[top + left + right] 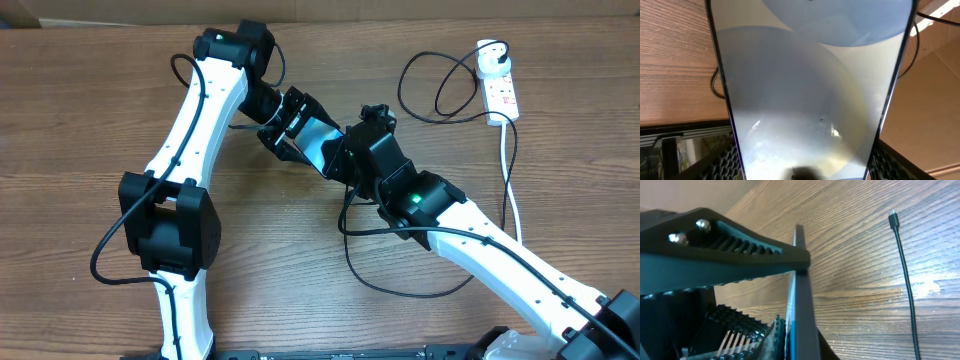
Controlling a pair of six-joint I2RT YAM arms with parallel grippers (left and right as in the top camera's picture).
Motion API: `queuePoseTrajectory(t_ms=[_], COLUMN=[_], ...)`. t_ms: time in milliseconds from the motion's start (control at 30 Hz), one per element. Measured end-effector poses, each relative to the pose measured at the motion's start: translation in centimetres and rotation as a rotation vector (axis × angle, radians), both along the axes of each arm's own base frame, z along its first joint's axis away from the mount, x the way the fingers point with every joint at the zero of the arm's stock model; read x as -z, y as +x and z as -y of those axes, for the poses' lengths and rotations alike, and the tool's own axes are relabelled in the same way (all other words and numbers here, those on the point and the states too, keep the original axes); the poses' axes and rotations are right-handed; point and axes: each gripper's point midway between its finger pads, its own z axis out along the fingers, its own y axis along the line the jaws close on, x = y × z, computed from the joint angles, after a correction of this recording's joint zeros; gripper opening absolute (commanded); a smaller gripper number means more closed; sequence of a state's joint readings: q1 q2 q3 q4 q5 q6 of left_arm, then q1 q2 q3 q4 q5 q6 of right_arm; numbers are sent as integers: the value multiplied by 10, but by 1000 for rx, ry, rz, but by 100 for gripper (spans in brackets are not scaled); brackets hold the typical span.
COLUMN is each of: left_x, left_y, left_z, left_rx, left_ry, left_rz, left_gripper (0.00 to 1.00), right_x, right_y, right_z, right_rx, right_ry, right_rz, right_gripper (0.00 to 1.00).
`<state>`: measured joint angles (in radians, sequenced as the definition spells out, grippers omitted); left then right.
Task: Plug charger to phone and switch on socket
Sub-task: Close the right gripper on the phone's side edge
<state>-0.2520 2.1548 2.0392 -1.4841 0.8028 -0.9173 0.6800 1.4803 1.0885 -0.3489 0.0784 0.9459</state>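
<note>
The phone (322, 140) is held above the table between both grippers. My left gripper (298, 128) is shut across the phone's width; in the left wrist view the pale blue-white screen (805, 90) fills the frame between the finger pads (805, 167). My right gripper (352, 155) is shut on the phone's other end; in its wrist view the phone (801, 295) shows edge-on, pinched between the pads (797, 335). The charger's black cable (432, 72) loops to a white plug adapter (489, 58) in the socket (501, 92) at the far right. The connector tip (894, 220) lies loose on the wood.
The socket's white cord (512, 185) runs toward the front along the right side. A black cable loop (400, 290) lies on the table under my right arm. The table's front edge shows in the left wrist view (680, 127).
</note>
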Motion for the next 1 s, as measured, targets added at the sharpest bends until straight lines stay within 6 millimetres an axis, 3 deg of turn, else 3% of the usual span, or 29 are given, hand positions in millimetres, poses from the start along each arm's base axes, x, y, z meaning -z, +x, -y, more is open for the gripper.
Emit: queuePoseTrajectory(t_ms=[500,667,800,1000], left_x=[-7,-7,-13,-37], left_y=[3,7,20,37], left_z=[2,-6,-18,-32], left_rx=[-6,19,68,125], left_ry=[-33,-47,-122,-312], left_rz=[10,50,172,376], left_gripper=[13,19,30,44], right_x=[14,14,-5,-57], right_y=[-11,-14,-13,-9], right_z=[-6,6,28,65], right_rx=[-55,-43,-24,-6], right_ry=[-38,-59,-42,72], right_rz=[-39,-59,-42,37], right_gripper=[4,4,4,4])
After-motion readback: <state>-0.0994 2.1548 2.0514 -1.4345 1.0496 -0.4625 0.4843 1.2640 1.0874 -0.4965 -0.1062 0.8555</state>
